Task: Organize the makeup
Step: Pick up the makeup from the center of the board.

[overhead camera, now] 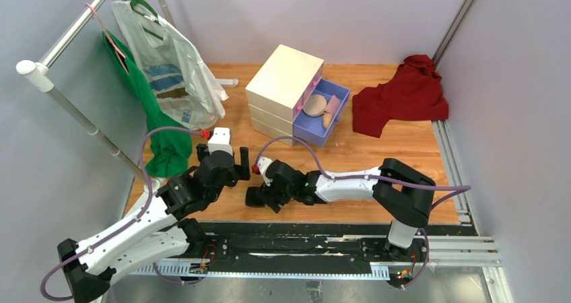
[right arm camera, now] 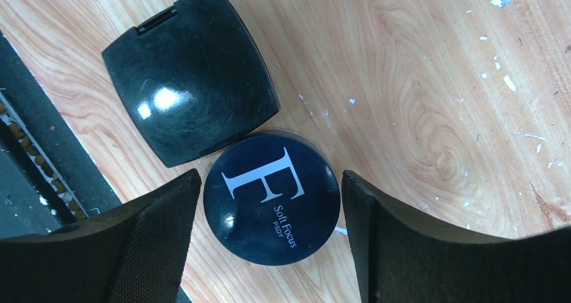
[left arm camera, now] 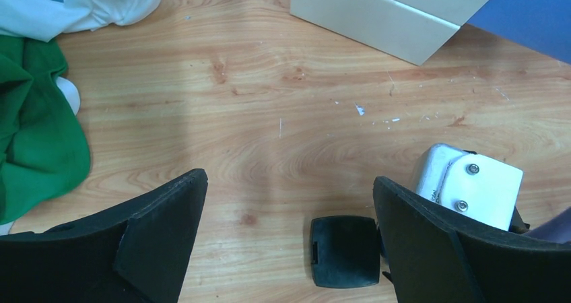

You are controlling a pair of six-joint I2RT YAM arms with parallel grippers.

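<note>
Right wrist: round navy compact inside wide-spread right claw, seemingly untouched; black square compact just beside.

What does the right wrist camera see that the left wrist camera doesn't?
Only the right wrist view shows the round navy compact with its white F, lying between the fingers of the open right gripper, and the dark strip at the table's edge. Only the left wrist view shows the green cloth, the white bag, a corner of the cream chest, its blue drawer, and the open left gripper over bare wood. Both show the black square compact and the wooden table.
</note>
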